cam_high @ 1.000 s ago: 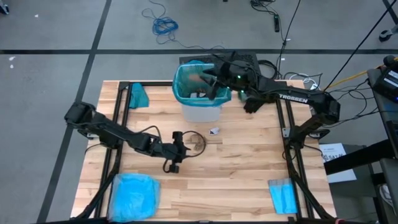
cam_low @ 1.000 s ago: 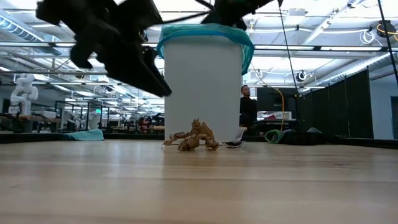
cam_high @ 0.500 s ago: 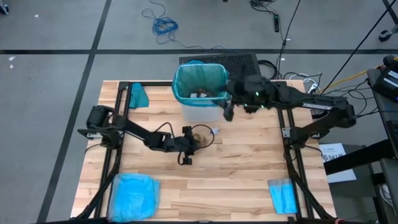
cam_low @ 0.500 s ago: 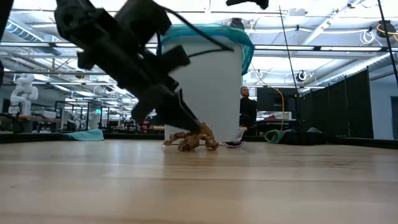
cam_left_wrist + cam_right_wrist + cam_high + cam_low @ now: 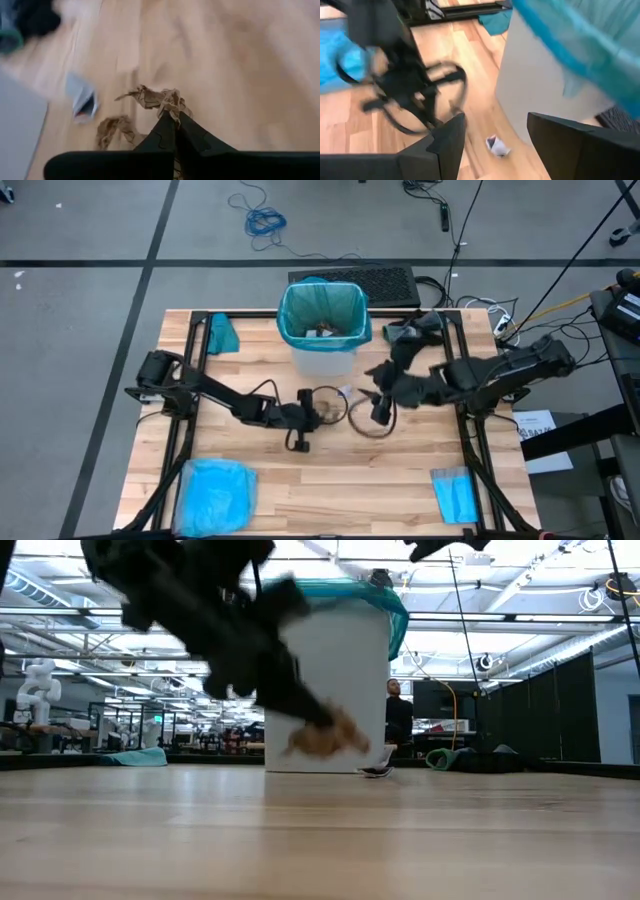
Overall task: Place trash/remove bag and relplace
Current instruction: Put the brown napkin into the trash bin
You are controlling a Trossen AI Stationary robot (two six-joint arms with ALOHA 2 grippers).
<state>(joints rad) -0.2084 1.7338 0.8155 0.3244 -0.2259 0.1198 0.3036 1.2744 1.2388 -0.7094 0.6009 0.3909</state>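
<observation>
A white bin lined with the teal bag stands at the table's far middle, with scraps inside. In front of it my left gripper is shut on a brown paper wad, also seen in the left wrist view. A small white and blue wrapper lies on the table beside the bin's foot. My right gripper hangs open above the table, right of the wad and near the bin's right front corner, with nothing between its fingers. My left gripper pinches the brown wad by one crumpled edge between its two fingertips. The fingers slant down, coming from the table's left. The wad sticks out beyond the fingertips and hangs just clear of the table.
A pale blue plastic bag lies at the near left corner, a flat folded blue sheet at the near right, and a teal bundle at the far left. A person stands in the room behind the bin.
My left gripper has gone right and down to the brown wad, shut on it and raised it off the table. My right gripper has swung away from over the bin toward the table's near side, coming down over the table right of the wad.
</observation>
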